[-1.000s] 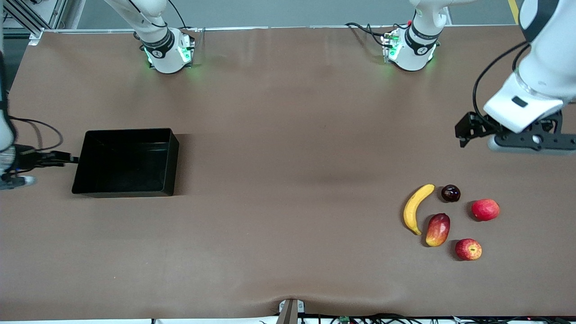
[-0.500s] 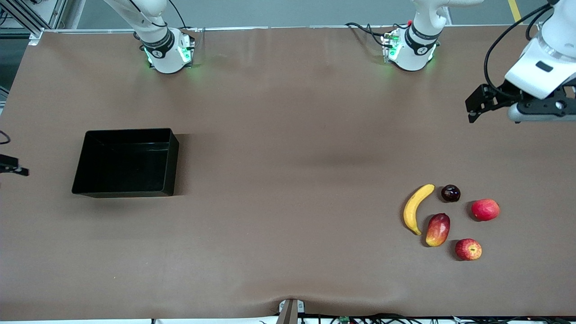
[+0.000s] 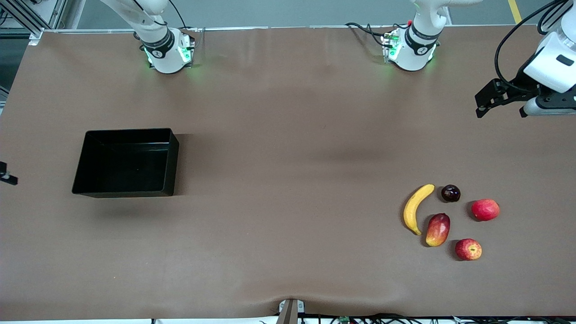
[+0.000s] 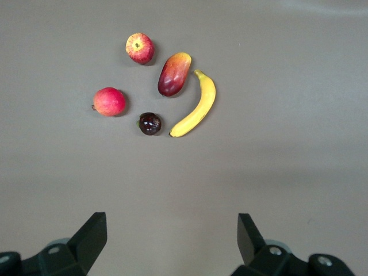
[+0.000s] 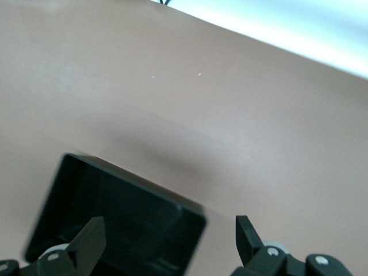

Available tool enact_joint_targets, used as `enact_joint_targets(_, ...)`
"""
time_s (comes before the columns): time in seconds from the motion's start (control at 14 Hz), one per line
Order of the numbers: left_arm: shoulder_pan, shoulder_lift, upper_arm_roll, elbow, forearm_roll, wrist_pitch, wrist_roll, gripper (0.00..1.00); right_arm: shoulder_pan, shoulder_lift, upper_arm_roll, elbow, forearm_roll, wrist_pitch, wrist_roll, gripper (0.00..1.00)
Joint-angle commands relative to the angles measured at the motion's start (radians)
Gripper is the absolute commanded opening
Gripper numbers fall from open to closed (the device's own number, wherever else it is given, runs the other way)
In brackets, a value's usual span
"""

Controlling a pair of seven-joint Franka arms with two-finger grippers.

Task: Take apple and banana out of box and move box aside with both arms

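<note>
Overall, brown-covered table [image 3: 288,135], left pincer [image 4: 171,241] and right pincer [image 5: 167,244] both wide, empty.

A wide brown table [image 3: 279,189] fills the room here, its matte cover softly rippled and faintly shadowed mid-span. Along the edge by the bases, a grey floor strip [image 3: 288,11] shows, with aluminium framing [image 3: 27,18] at one corner.

One banana [image 3: 416,209], one streaked apple [image 3: 468,249], one mango [image 3: 438,229], one plain red fruit [image 3: 485,209], one dark round fruit [image 3: 450,193], one black box [image 3: 126,162].
</note>
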Motion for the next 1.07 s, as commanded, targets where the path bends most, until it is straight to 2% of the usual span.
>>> enact_joint_targets(0.0, 0.012, -0.043, -0.016, -0.026, -0.023, -0.006, 0.011, 1.0, 0.068, -0.066, -0.003, -0.007, -0.071, -0.069, 0.238, 1.0)
enact_joint_targets(0.07, 0.012, -0.056, -0.018, -0.032, -0.022, -0.006, 0.012, 1.0, 0.084, -0.103, -0.003, -0.019, -0.1, -0.087, 0.246, 1.0)
enact_joint_targets(0.29, 0.016, -0.056, -0.013, -0.04, -0.026, -0.005, 0.013, 1.0, 0.113, -0.164, -0.004, -0.051, -0.11, -0.187, 0.26, 1.0)
enact_joint_targets(0.57, 0.061, -0.05, -0.006, -0.04, -0.055, -0.005, 0.013, 1.0, 0.171, -0.281, -0.003, -0.2, -0.119, -0.167, 0.517, 1.0)
enact_joint_targets(0.71, 0.064, -0.044, -0.006, -0.039, -0.055, -0.003, 0.011, 1.0, 0.229, -0.355, -0.003, -0.29, -0.181, -0.129, 0.542, 1.0)
enact_joint_targets(0.86, 0.064, -0.042, -0.006, -0.04, -0.054, -0.003, 0.008, 1.0, 0.23, -0.419, -0.003, -0.376, -0.194, -0.126, 0.53, 1.0)
enact_joint_targets(1.0, 0.064, -0.04, -0.007, -0.039, -0.043, -0.005, 0.009, 1.0, 0.211, -0.451, -0.009, -0.424, -0.194, -0.065, 0.484, 1.0)
